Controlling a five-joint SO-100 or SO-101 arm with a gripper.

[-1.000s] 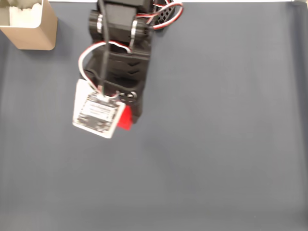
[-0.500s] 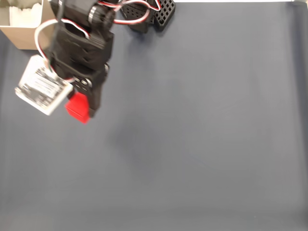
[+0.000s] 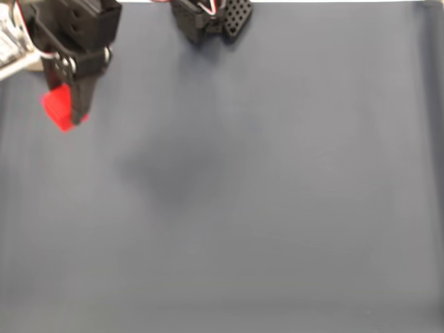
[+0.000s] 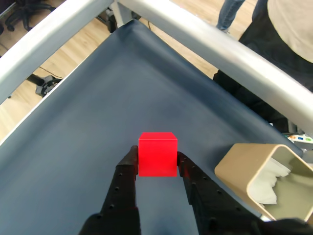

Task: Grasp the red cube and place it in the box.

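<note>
A dark blue-grey fabric-covered table (image 3: 277, 208) carries the scene, edged by grey metal rails (image 4: 205, 44) in the wrist view. A tan, round-cornered open cardboard box (image 4: 244, 174) with a white inside stands on it near one rail. A black perforated arm base (image 3: 211, 14) sits at the table's far edge in the fixed view.

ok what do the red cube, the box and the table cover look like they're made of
Red cube: probably plastic or painted wood, matte, evenly coloured faces with no glare. Box: tan walls that look like cardboard or matte plastic, rounded corners, white inside. Table cover: seemingly dark blue-grey fabric or mat, dull, with soft folds at the edges.
</note>
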